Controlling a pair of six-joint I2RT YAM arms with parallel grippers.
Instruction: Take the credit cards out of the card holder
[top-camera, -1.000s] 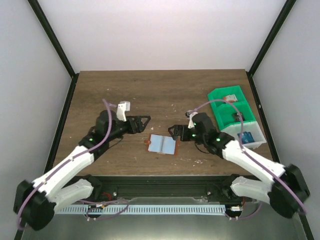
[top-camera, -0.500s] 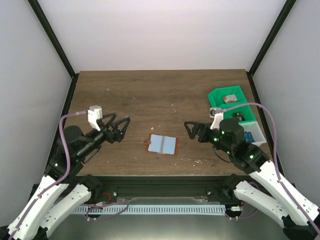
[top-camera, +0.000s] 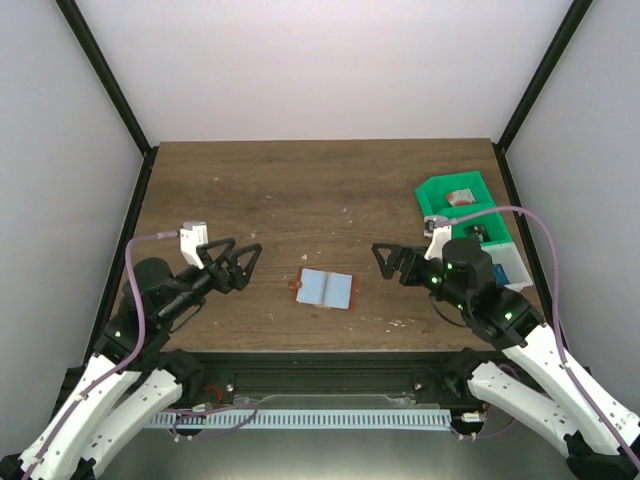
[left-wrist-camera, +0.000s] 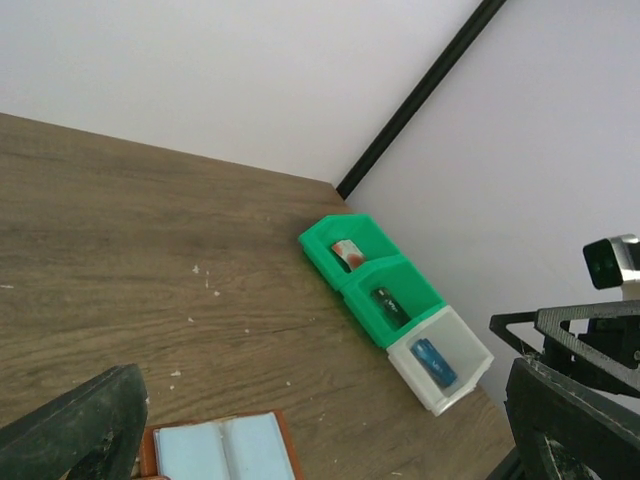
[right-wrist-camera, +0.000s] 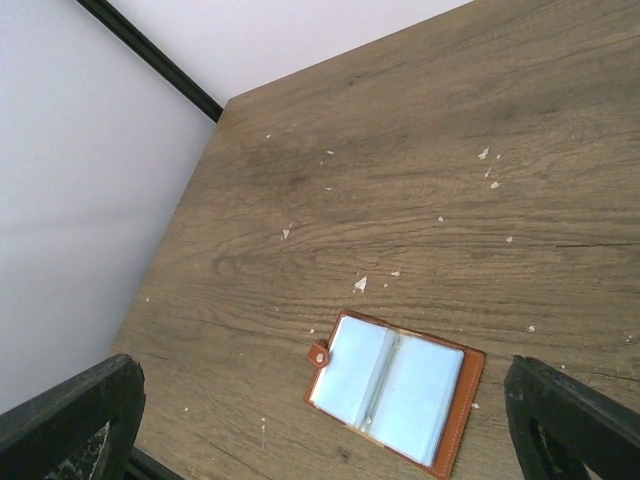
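Note:
The card holder (top-camera: 326, 289) lies open and flat on the table, pale blue inner faces up, between my two grippers; it also shows in the right wrist view (right-wrist-camera: 395, 388) and the left wrist view (left-wrist-camera: 215, 450). No card shows in its pockets. A reddish-and-white credit card (left-wrist-camera: 347, 252) lies in the far green bin, a dark card (left-wrist-camera: 388, 304) in the second green bin, and a blue card (left-wrist-camera: 436, 362) in the white bin. My left gripper (top-camera: 250, 262) is open and empty, left of the holder. My right gripper (top-camera: 380, 262) is open and empty, right of it.
Two joined green bins (top-camera: 455, 208) and a white bin (top-camera: 512, 264) stand in a row at the table's right edge, the white one partly behind my right arm. Black frame posts stand at the back corners. Small white specks dot the wood.
Both arms have drawn back from the card holder toward the near edge and outward, then nearly settled. The holder has not moved.

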